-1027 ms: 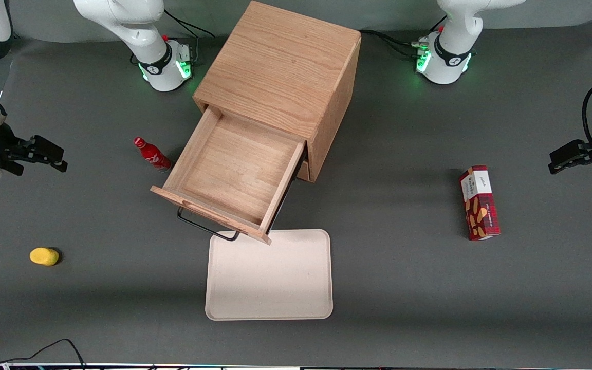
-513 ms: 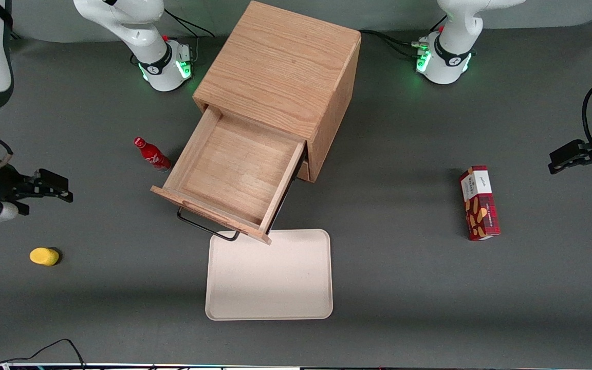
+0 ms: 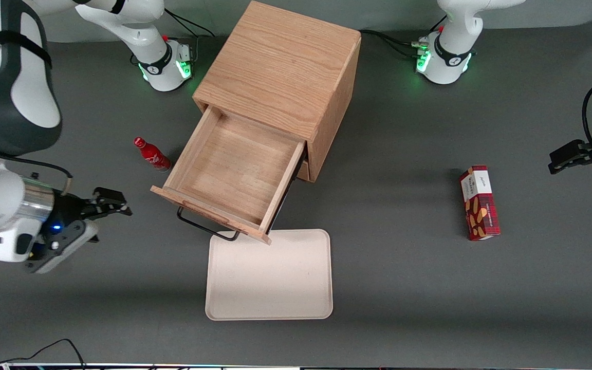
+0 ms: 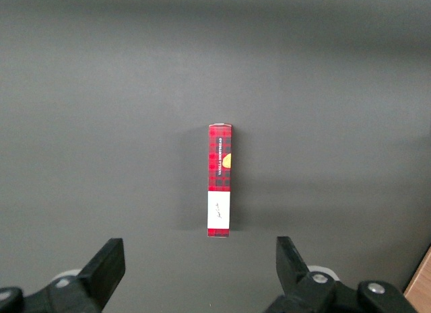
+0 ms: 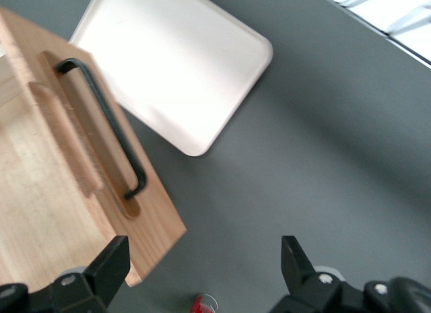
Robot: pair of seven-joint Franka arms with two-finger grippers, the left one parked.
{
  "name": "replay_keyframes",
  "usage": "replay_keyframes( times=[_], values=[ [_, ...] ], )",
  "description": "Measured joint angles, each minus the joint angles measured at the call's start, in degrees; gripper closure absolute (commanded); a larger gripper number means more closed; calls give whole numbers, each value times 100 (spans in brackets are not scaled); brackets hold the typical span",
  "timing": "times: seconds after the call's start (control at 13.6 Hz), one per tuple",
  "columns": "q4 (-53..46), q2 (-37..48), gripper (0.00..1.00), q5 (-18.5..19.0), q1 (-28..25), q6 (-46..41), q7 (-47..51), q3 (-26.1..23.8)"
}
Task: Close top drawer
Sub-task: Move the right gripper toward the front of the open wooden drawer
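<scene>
top drawer (image 3: 234,174) is pulled well out of the wooden cabinet (image 3: 280,72), empty inside, its front panel hanging over the near corner of the cream tray (image 3: 270,277). black wire handle (image 3: 206,226) sits on the front face; in my wrist view the handle (image 5: 101,124) runs along the panel with the tray (image 5: 175,64) showing past it.

my claw (image 3: 113,208) hangs above the table toward my end, beside the drawer front and apart from it. fingers spread wide, nothing held; the wrist view shows both fingertips (image 5: 111,262) with the drawer's corner, the red bottle's end and table between them.

handling, my judgement: rigid oak box on slides, light since it is empty, not fragile. no grasp needed; a flat push on the middle of the front panel, straight along the slide direction, should send it home. pushing near 1 end may rack it in the cabinet. the thin handle is a poorer contact, easy to slip off.

versus 0.5 s ago: my arm has swung in and lower, claw now much closer to the drawer front. the yellow object seen then is now covered by my arm. drawer, red bottle (image 3: 152,154) and red box (image 3: 478,203) unchanged.
</scene>
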State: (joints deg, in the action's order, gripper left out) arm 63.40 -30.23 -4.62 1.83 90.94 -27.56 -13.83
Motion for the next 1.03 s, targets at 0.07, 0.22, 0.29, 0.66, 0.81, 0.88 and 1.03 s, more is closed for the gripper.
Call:
replay_keyframes(
  times=[0.07,0.22,0.29,0.66,0.81,0.88,1.03],
  values=[
    [-16,-98,0,0,-2,1,-154,-93],
    [-169,-359,0,-9,1,0,-509,-234],
    [-295,-526,0,-19,-2,-1,-624,-311],
    [-676,-1237,0,-29,-82,1,-894,-683],
    [-729,-1371,0,-29,-115,1,-1011,-684],
    [-733,-1407,0,-29,-114,1,-1037,-684],
    [-735,-1452,0,-29,-123,1,-1050,-687]
  ],
)
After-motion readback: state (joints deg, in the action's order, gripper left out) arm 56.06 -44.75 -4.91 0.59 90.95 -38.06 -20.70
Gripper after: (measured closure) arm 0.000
